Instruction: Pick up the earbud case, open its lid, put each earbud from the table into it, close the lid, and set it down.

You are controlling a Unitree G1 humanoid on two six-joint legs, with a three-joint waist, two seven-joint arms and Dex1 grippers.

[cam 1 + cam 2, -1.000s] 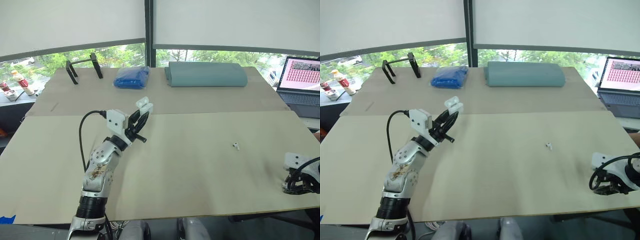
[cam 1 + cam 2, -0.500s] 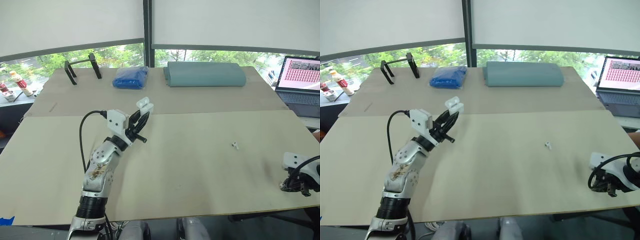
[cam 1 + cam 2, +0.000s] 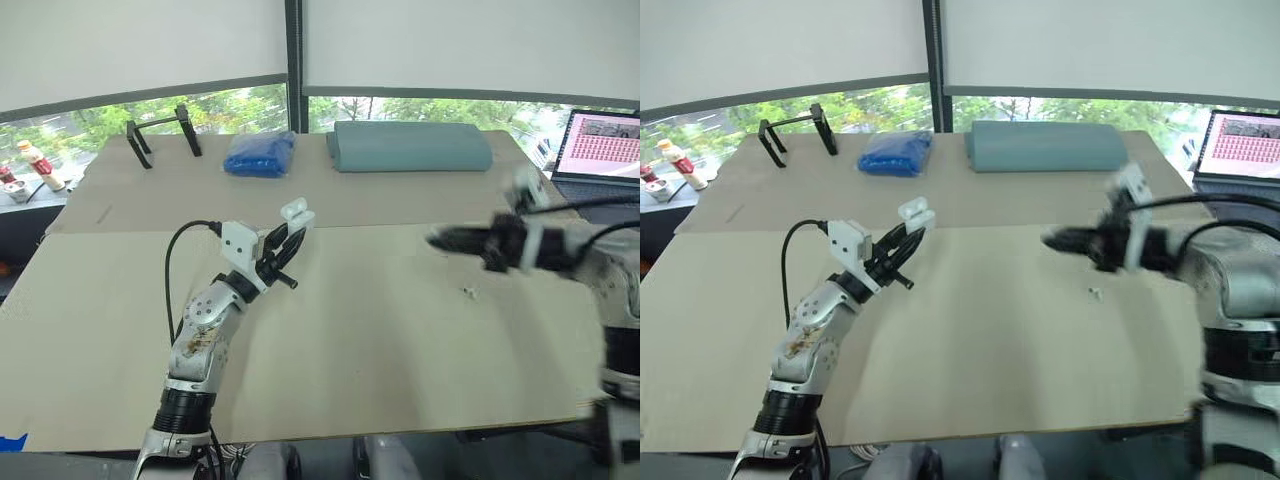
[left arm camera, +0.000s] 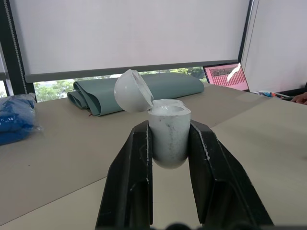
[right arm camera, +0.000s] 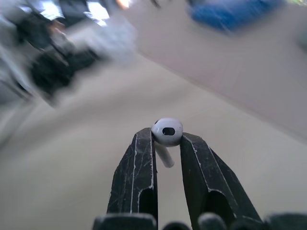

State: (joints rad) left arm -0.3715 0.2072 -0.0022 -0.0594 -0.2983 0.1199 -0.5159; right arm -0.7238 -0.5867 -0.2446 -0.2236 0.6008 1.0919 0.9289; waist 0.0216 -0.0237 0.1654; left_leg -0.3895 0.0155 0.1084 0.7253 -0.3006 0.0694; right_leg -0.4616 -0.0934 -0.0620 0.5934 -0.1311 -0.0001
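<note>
L tool [image 4: 169, 132] – pressed onto the earbud case [image 3: 297, 212], gripping the body on both sides. Case is held up off the worktop [image 3: 400, 350], left of centre. Lid [image 4: 132, 91] is swung open and tipped back; the mouth is exposed.

R tool [image 5: 167, 140] is pinching one earbud [image 5: 167, 131] by its head, w/ the stem running back down between my fingers. It's in the air over the right half of the worktop, pointed toward the case and well apart from it. The second earbud [image 3: 468, 292] lies on the worktop right of centre, nearer the right edge.

Step in hand, as I judge it: bring the first bud to the case and seat it.
- Stem has to go into the socket first, but it points back at my wrist, so I probably need to roll R wrist or tilt the case mouth to meet it.
- Close the gap slowly and come in on the side away from the hinge so I don't clip the lid.
- Keep L grip firm; the case looks smooth & rounded and could twist.
- Let go only once the bud sits in the socket. A drop means a chase.

Writing: none readable on case or bud. Laptop [image 3: 600, 150] off the far right corner shows rows of pink tiles, too small to read.
</note>
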